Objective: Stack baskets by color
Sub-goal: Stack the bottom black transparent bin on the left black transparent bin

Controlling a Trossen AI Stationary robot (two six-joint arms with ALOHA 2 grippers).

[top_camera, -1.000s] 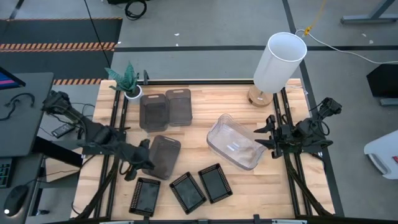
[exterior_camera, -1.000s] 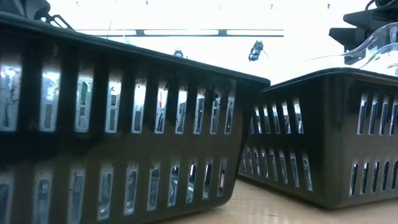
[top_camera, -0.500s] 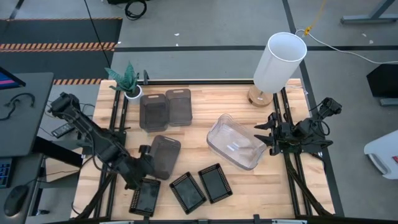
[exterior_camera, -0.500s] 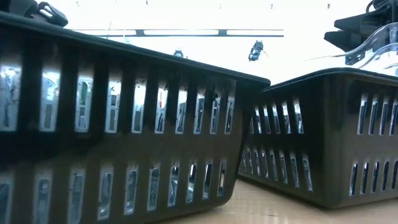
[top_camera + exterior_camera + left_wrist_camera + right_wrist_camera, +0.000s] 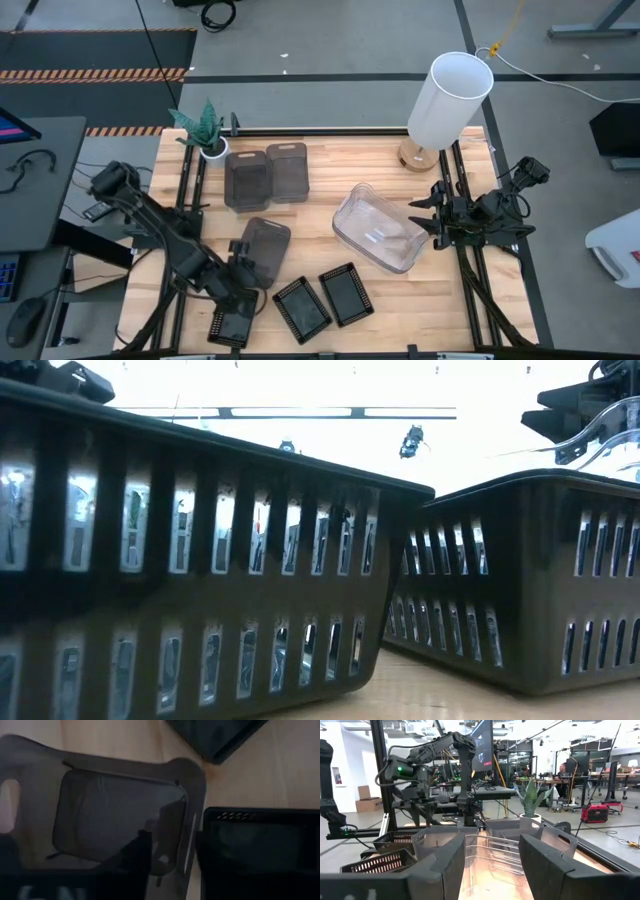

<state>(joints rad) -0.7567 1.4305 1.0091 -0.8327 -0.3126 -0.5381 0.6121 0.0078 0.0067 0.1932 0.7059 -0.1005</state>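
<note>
— Over the table (image 5: 480,300) of pale wood planks, the left claw (image 5: 242,268) hangs at the near edge of a lone grey basket (image 5: 264,248), smoky see-through plastic with rounded corners. The claw is opening

— The wrist camera on that arm shows the same grey basket (image 5: 120,815), flat floor and broad rim, just beside a black one (image 5: 260,850)

— Three black baskets (image 5: 302,308) lie along the front edge, small and slotted. The low camera sees only their slatted walls (image 5: 200,610), which the overhead camera misses

— Two more grey ones (image 5: 265,176) sit side by side at the back, near the plant (image 5: 208,128)

— The right claw (image 5: 428,221) is released, half open, at the right rim of the clear baskets (image 5: 375,232), glossy and nested mid-table, near the white lamp (image 5: 450,100)
</note>
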